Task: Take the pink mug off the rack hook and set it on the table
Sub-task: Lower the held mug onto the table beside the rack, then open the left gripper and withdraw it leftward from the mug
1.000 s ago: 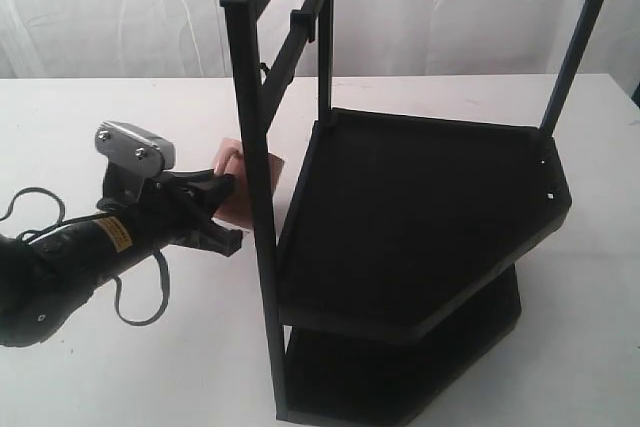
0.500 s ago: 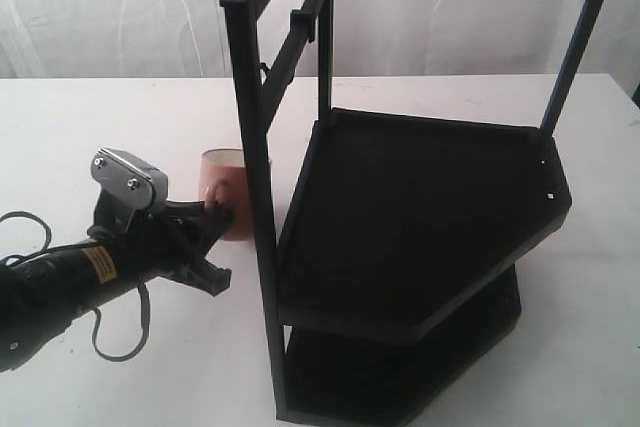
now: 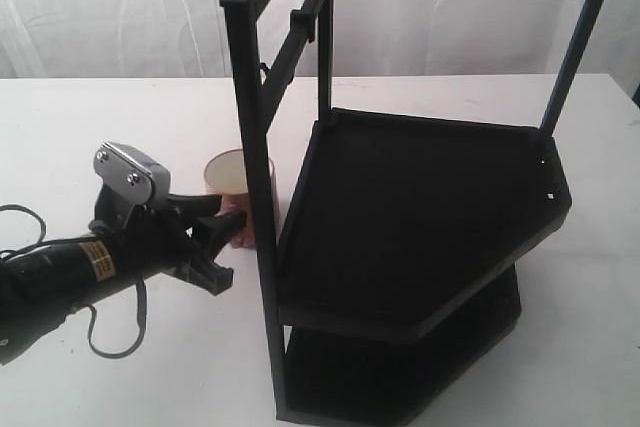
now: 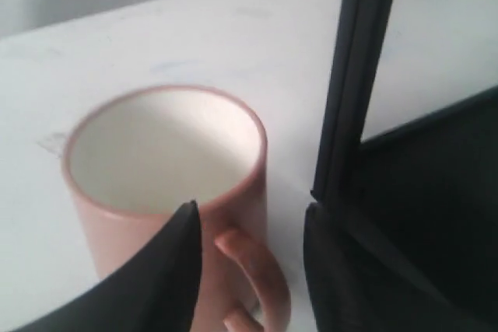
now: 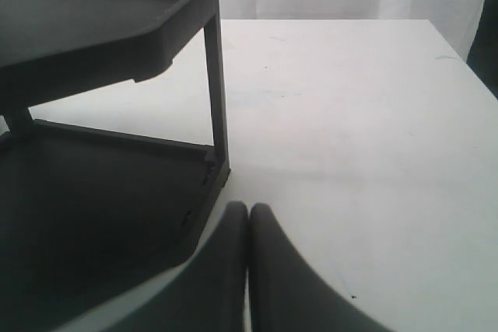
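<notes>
Here the mug [image 3: 232,180] stands upright on the table [image 3: 120,117], mouth up, just beside the rack's [image 3: 420,207] front corner post and well below the hook [image 3: 265,71] on the side rail. In the left wrist view the mug [image 4: 163,153] shows its cream inside and its loop handle, which points toward the camera. The post of the rack [image 4: 366,75] rises close beside it, and the white table [image 4: 194,29] spreads behind.

The left gripper [image 3: 232,249] lies low over the table and reaches toward the mug from the left. Its fingers [image 4: 167,277] are spread, with the handle in the gap between them. One finger overlaps the mug's wall just under the rim, and a clear gap shows between the handle and the other finger, so the left gripper [image 4: 250,209] is not pinching the mug.

The right gripper [image 5: 248,215] has its fingers pressed together with nothing between them. It sits near a corner of the rack's [image 5: 93,29] lower shelf, over the table [image 5: 350,114].
</notes>
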You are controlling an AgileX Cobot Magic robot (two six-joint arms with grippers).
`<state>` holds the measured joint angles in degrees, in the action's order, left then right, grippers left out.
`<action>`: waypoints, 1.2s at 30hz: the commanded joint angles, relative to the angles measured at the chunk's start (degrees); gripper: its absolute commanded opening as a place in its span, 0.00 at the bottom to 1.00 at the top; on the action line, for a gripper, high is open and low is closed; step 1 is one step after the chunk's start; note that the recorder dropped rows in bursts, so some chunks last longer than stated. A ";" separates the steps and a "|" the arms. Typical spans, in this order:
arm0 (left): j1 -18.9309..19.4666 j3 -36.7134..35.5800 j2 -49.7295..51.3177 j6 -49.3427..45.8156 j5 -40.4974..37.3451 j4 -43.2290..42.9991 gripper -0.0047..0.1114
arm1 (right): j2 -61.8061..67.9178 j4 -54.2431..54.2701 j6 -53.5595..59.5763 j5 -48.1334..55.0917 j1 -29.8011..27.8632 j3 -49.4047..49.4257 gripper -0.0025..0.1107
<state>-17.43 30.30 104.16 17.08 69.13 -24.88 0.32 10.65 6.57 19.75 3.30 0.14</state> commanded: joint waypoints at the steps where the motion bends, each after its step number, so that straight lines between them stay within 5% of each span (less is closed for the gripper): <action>1: 0.18 -0.33 -6.79 0.50 0.83 4.89 0.45 | -0.32 -0.02 0.01 -0.51 0.09 -0.14 0.02; 8: 0.18 -1.21 -18.67 -7.99 -10.26 10.47 0.40 | -0.32 -0.02 0.01 -0.51 0.09 -0.14 0.02; 14: 0.18 -3.98 -32.91 -22.03 -22.11 25.41 0.04 | -0.32 -0.02 0.01 -0.51 0.09 -0.14 0.02; 21: 0.18 -4.47 -45.49 -38.03 -36.33 43.29 0.04 | -0.32 -0.02 0.01 -0.51 0.09 -0.14 0.02; 27: 0.18 -9.92 -53.15 -44.41 -29.40 62.52 0.04 | -0.32 -0.02 0.01 -0.51 0.09 -0.14 0.02; 31: 0.18 -16.14 -57.81 -44.02 -28.93 57.98 0.04 | -0.32 -0.02 0.01 -0.51 0.09 -0.14 0.02; 34: 0.07 -20.08 -60.82 -39.21 -36.15 39.41 0.04 | -0.32 -0.02 0.01 -0.51 0.09 -0.14 0.02; 36: -0.16 -20.62 -62.74 -22.70 -35.41 23.39 0.04 | -0.32 -0.02 0.01 -0.51 0.09 -0.14 0.02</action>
<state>-17.43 11.07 44.01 -21.11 35.09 17.86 0.32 10.65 6.57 19.75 3.30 0.14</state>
